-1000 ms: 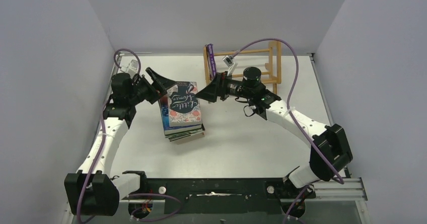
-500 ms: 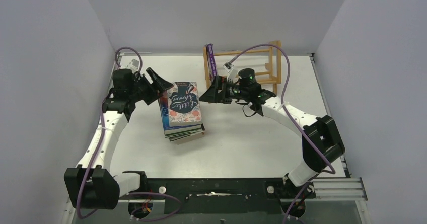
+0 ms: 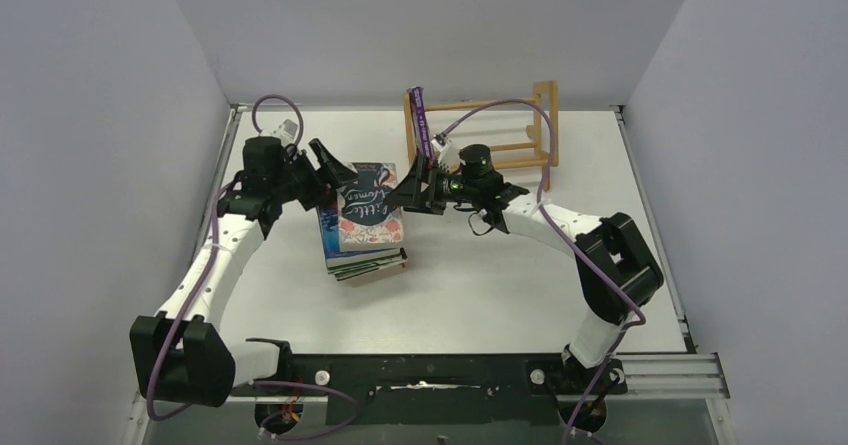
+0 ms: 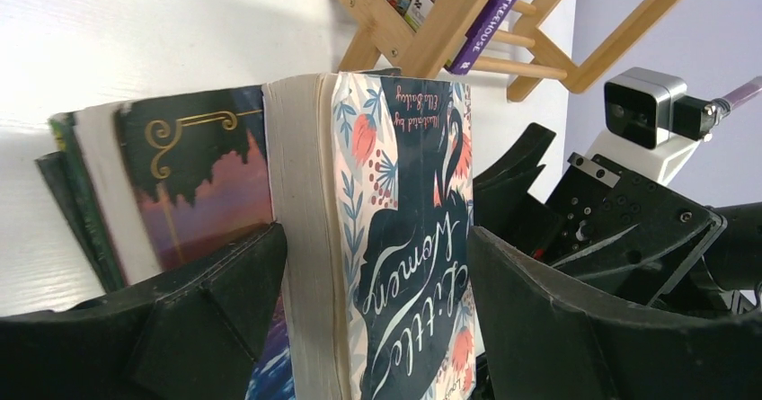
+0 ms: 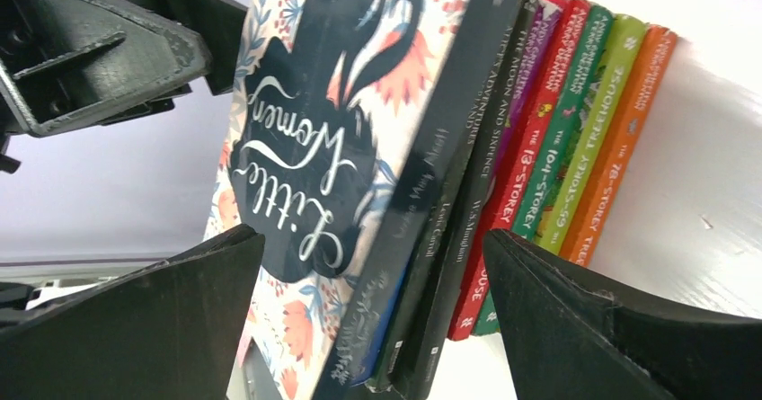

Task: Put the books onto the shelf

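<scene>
A stack of books (image 3: 365, 253) lies left of centre on the table. The top book (image 3: 372, 210), navy with flowers, also shows in both wrist views (image 4: 404, 220) (image 5: 314, 148). My left gripper (image 3: 338, 177) (image 4: 376, 234) stands open around that book's page edge, one finger low beside the pages, the other over the cover. My right gripper (image 3: 405, 190) (image 5: 373, 236) is wide open at the spine side, with navy, black and red (image 5: 620, 139) spines between its fingers. The shelf (image 3: 520, 147) (image 4: 422, 40) stands at the back and holds a purple book (image 3: 421, 125) at its left end.
The white table (image 3: 480, 285) is boxed in by grey walls at the left, back and right. The right arm's purple cable (image 3: 545, 100) arcs over the shelf. The right wrist camera (image 4: 642, 103) sits just past the top book, close to my left fingers.
Both arms have closed in on the stack. The left gripper moved down at the top book's page edge and narrowed a little. The right gripper moved down to the spines.
</scene>
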